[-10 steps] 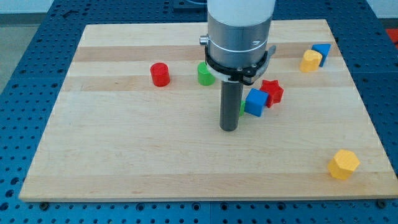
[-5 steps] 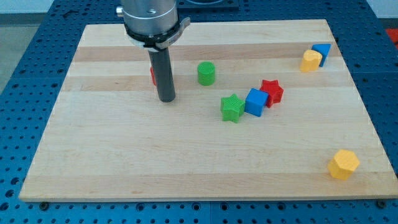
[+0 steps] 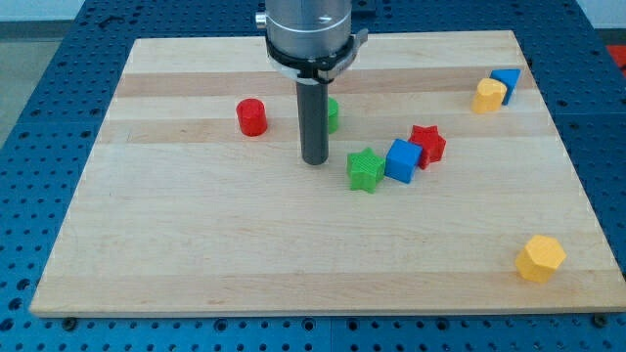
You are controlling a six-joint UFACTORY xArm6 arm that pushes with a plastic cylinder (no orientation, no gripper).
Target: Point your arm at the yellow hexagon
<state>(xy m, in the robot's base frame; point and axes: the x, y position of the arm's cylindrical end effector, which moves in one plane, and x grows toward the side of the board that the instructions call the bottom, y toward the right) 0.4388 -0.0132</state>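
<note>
The yellow hexagon [image 3: 540, 258] lies near the board's bottom right corner. My tip [image 3: 314, 160] rests on the board left of centre, far to the left of and above the hexagon. It stands just left of the green star [image 3: 365, 169] and right of the red cylinder [image 3: 251, 116]. The rod partly hides the green cylinder [image 3: 333, 114] behind it.
A blue cube [image 3: 402, 160] and a red star [image 3: 427, 144] sit touching, right of the green star. A second yellow block [image 3: 489, 95] and a blue block [image 3: 507, 82] sit together at the top right. The wooden board [image 3: 196, 244] ends on all sides.
My tip swung from the board's centre left to the red cylinder, then came back right to stand between the red cylinder and the green star. The blocks have not moved.
</note>
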